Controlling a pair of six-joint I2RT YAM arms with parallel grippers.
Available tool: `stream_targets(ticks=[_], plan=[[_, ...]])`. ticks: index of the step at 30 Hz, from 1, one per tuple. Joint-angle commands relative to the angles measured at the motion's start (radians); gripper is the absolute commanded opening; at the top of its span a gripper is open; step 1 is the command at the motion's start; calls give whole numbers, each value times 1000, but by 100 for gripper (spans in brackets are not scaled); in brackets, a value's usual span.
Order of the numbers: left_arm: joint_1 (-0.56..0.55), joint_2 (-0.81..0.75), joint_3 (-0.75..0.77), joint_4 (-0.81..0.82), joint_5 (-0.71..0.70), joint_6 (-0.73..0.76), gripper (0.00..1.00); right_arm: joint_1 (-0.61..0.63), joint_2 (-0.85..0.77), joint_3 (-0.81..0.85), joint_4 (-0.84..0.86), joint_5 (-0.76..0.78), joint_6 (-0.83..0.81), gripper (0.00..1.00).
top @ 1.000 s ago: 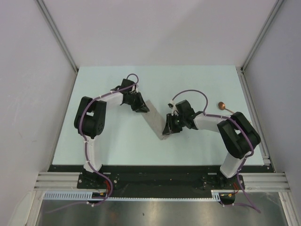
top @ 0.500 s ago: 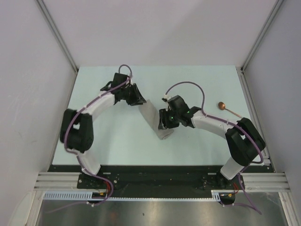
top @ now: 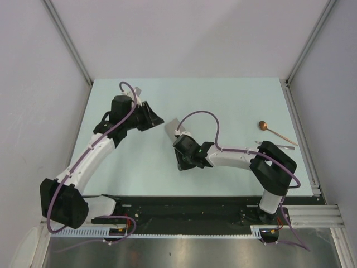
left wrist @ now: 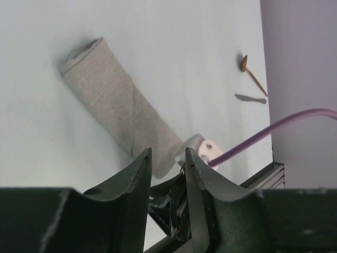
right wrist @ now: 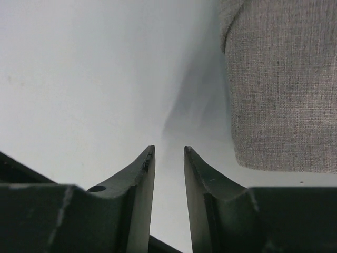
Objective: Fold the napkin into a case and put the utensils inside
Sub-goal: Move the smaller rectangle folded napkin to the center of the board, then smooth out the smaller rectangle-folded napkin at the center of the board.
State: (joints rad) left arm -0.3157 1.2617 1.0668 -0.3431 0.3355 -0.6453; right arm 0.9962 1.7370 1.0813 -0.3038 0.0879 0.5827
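Note:
The napkin [left wrist: 118,105], folded into a narrow flat grey-beige case with a diagonal fold line, lies flat on the pale table. My left gripper [left wrist: 167,152] [top: 159,120] is open and empty, well short of it. One end of the napkin [right wrist: 281,89] shows up close at the right of the right wrist view. My right gripper [right wrist: 168,148] [top: 181,166] is open over bare table just to the left of that end. The utensils lie apart near the table's right edge: a copper spoon [top: 278,134] [left wrist: 247,67] and a thin silvery piece [top: 276,146] [left wrist: 250,98].
The right arm's purple cable [left wrist: 284,124] and white connector [left wrist: 206,149] cross the left wrist view next to the napkin's near end. A metal rail [top: 189,215] runs along the near edge. Grey walls [top: 33,111] close in the table on both sides.
Both grippers were at the napkin's two ends and have come off it. The left arm has lifted up and both grippers have shifted left.

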Motion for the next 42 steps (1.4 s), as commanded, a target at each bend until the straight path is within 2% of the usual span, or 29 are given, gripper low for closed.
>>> stream_targets(ticks=[1,8,12,18,27,33,37,39,42], plan=[[1,-68,-59,27,13,26,37,4,30,-9,20,116,62,33],[-13,-91,-108,27,22,29,36,-39,38,-70,20,177,78,30],[-16,-75,-111,29,14,30,37,-108,16,-132,49,191,85,30],[-20,-7,-65,26,50,38,36,-284,22,-175,110,190,10,31],[-39,59,-21,21,66,32,36,-523,142,-63,183,129,-141,31],[-56,102,-4,16,79,30,36,-576,210,31,175,33,-176,31],[-68,107,-1,13,62,42,37,-574,93,-47,158,-7,-143,32],[-74,133,-2,29,54,45,37,-574,15,-102,164,-42,-132,35],[-65,250,38,44,85,24,36,-593,-23,-78,155,-112,-130,43]])
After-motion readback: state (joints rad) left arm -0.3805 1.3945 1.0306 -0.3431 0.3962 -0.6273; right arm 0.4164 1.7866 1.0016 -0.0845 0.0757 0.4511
